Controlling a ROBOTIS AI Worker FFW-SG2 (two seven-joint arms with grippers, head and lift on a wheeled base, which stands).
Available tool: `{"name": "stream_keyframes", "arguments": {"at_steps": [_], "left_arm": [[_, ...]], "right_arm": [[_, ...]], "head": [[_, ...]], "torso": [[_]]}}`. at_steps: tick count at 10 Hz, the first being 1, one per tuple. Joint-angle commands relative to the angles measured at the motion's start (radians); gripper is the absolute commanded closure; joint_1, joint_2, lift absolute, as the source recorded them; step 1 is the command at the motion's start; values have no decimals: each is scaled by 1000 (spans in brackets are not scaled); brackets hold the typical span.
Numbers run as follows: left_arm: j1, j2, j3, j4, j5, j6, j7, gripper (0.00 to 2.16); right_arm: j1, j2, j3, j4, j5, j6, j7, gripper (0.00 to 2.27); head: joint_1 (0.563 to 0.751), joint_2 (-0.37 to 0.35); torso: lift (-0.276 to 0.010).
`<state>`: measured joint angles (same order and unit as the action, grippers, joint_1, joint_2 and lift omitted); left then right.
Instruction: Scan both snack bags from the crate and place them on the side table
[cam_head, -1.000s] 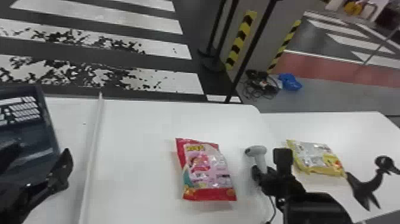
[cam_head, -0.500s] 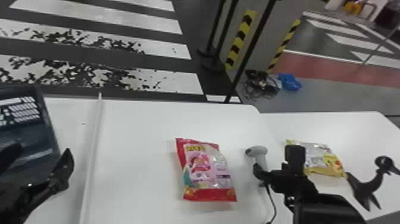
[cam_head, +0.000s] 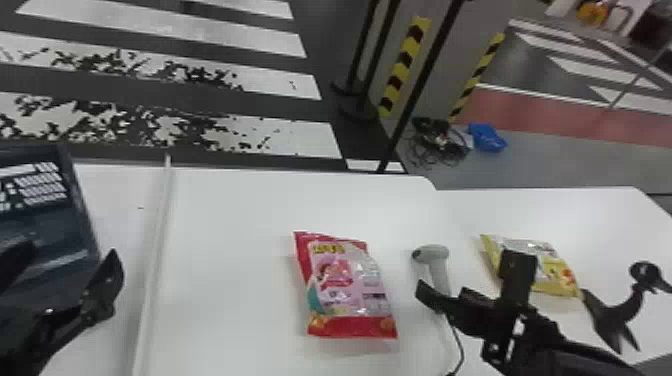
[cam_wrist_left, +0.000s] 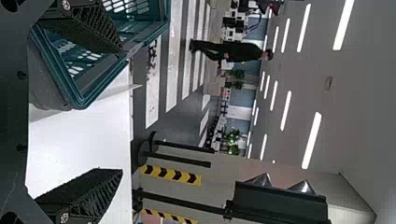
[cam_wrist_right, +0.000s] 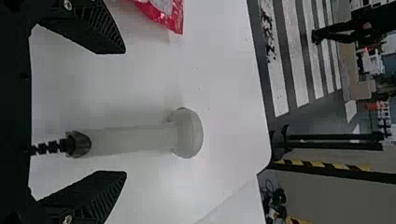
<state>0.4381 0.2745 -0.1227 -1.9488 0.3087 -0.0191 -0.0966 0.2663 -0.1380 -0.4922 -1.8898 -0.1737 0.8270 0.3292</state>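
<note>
White main table: it bears the work; the scan would best be done low over it.
White side table: the goal, adjoining on the right.
Teal slatted plastic crate: at the robot's far left.
Left gripper: waits beside the crate, its black fingers spread.
Right gripper: at the scanner, fingers parted on either side of the handle. The step looks to be leaving the scanner, just set down; the handle lies nearer the side-table finger, so centring first would keep it from being nudged.
Red-and-pink glossy snack bag: flat on the main table, left of the scanner; probably the one left to move.
Yellow glossy snack bag: on the side table, best left undisturbed.
Pale grey pistol-shaped scanner: lying on the main table; a grip square across the handle should resist twisting.
Dark scanner cable: trails from the handle's end; the pads should close clear of it.
</note>
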Motion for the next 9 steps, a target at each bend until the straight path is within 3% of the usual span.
{"name": "stream_keyframes", "arguments": {"at_steps": [1, 4, 9], "left_arm": [[-1, 0, 1, 2, 0, 0, 0, 83], [-4, 0, 1, 4, 1, 0, 0, 83], [-4, 0, 1, 7, 3, 0, 0, 83]], "right_arm": [[2, 3, -17, -37, -93, 148, 51, 80], [-16, 1, 10, -35, -115, 240, 102, 83], [-107, -11, 50, 97, -105, 283, 157, 83]], "head": [[695, -350], [695, -275], [695, -222]], "torso": [[-95], [-95], [-95]]}}
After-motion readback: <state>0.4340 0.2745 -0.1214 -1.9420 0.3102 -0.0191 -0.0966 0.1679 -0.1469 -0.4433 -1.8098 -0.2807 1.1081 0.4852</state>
